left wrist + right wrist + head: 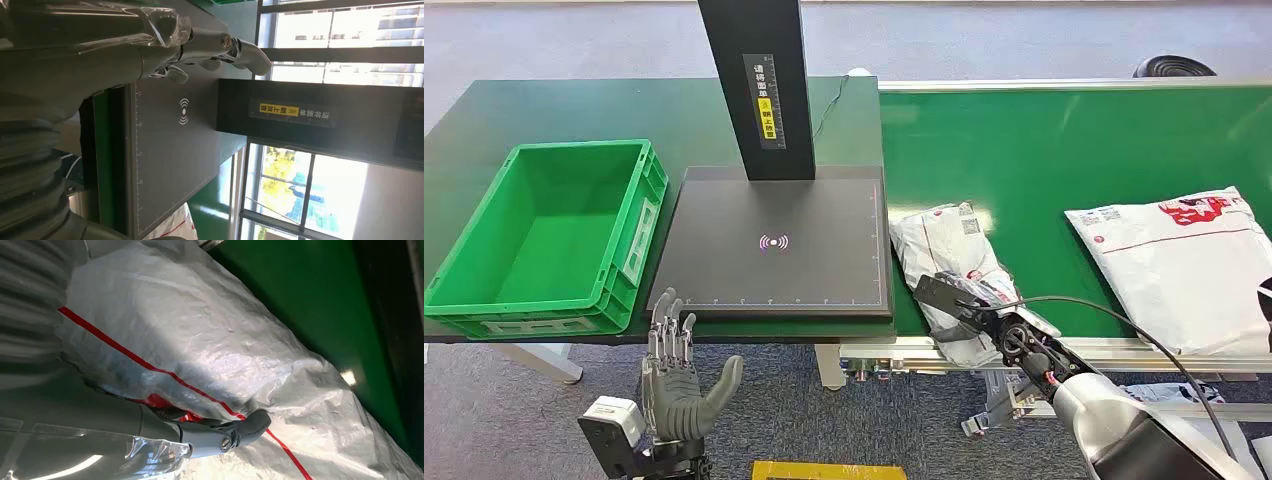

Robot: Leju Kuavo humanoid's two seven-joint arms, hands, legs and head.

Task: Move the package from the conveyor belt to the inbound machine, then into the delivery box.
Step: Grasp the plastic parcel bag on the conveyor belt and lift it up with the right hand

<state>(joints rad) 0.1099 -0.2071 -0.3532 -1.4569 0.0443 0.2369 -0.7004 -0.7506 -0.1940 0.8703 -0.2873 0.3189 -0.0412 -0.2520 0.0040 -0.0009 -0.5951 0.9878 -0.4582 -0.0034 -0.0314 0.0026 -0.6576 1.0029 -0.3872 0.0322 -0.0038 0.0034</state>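
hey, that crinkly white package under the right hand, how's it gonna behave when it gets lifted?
The package will likely sag, since its film is wrinkled and creased. The glossy plastic may slip against the right hand's fingers. It probably won't roll, as it lies flat on the belt.

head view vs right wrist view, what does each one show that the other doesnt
Head view alone: the green crate, the black scanner pad with its post, the left hand raised open below the table edge, and a larger second package. Right wrist view alone: a close look at the red stripe on the wrap. Both: the right hand on the white package lying on the green belt.
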